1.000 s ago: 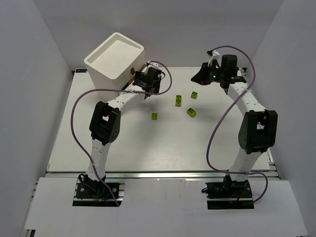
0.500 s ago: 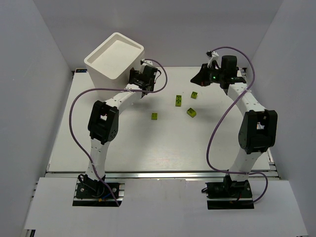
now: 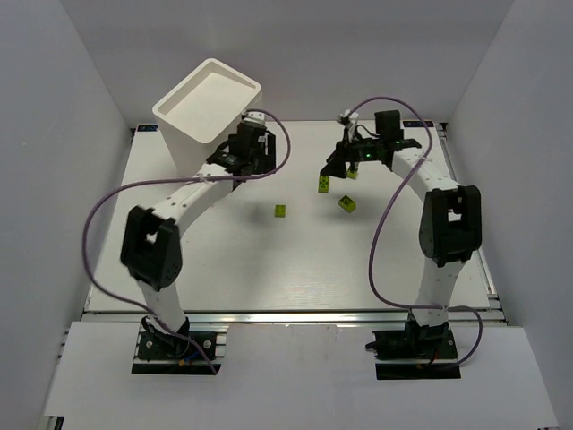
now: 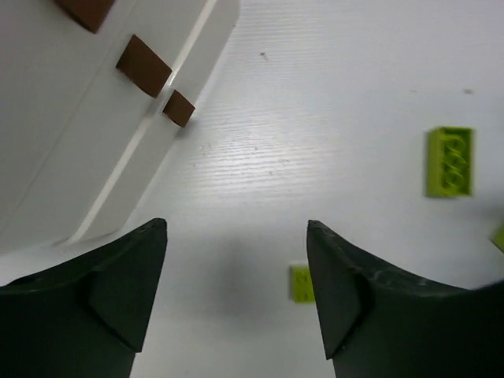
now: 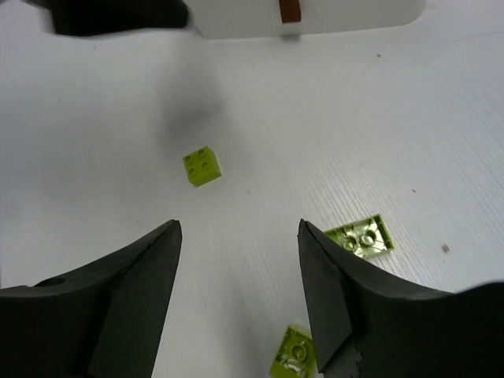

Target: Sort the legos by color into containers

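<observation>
Left hand (image 4: pixel 236 293): fingers wide apart, empty, beside the white drawer unit (image 3: pixel 206 103) at far left.
Right hand (image 5: pixel 240 293): fingers wide apart, empty, over the worktop (image 3: pixel 269 269).
Yellow-green legos (image 3: pixel 280 210): loose on the mid worktop, right of the unit.

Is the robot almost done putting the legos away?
Not yet. Done: nothing I can check, because the inside of the white box is hidden. In hand: nothing. The left claw, beside the white box, and the right claw, above the legos, are both open and empty. Left: at least three yellow-green legos lie loose on the table.
</observation>
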`<state>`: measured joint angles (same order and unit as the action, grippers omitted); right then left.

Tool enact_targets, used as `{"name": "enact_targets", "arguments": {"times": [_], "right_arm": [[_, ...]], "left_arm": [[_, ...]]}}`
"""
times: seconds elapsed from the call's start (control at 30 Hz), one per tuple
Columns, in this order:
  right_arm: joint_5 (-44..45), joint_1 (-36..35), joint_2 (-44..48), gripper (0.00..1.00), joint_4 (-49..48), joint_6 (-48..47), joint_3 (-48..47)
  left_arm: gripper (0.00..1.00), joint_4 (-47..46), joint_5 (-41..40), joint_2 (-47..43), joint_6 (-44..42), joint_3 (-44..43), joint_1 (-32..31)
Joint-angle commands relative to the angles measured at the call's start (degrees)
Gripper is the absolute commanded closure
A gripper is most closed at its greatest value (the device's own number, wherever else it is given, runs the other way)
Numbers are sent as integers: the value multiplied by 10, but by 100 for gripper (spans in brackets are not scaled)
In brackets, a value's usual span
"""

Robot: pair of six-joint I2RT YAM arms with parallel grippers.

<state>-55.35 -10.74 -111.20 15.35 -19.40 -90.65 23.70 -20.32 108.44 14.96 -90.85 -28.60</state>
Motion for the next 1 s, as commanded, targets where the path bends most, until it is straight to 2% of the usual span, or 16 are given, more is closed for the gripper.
{"name": "enact_targets", "arguments": {"times": [0.0,0.03,0.1,0.23,0.37,0.47,0.57,0.67,0.8,0.97], "right_arm": [[36,-50,-27,34,-8,-76,-27],[105,-59,-37,35,-46,-63,-37],[151,-99,-74,35,-60,-54,-66],[254,-150,-191,31,-70,3,-193],[296,-192,-275,25,-97,46,-317],[316,-214,-320,24,-123,64,-355],[345,-229,-336,24,-170,81,-350],[356,-240,-341,24,-269,97,-319],[351,-247,-389,22,-277,97,-375],[342,-249,-411,20,-299,104,-385]], "left_arm": [[17,4,74,-168,38,51,6],[15,5,77,-198,45,86,6],[9,11,72,-258,59,125,6],[2,41,36,-431,110,202,6],[2,105,-26,-539,156,251,6],[2,133,-45,-600,193,286,6],[2,151,-55,-639,220,306,6],[2,169,-66,-654,234,312,6],[2,184,-71,-647,227,299,6],[2,194,-73,-637,228,288,6]]}}
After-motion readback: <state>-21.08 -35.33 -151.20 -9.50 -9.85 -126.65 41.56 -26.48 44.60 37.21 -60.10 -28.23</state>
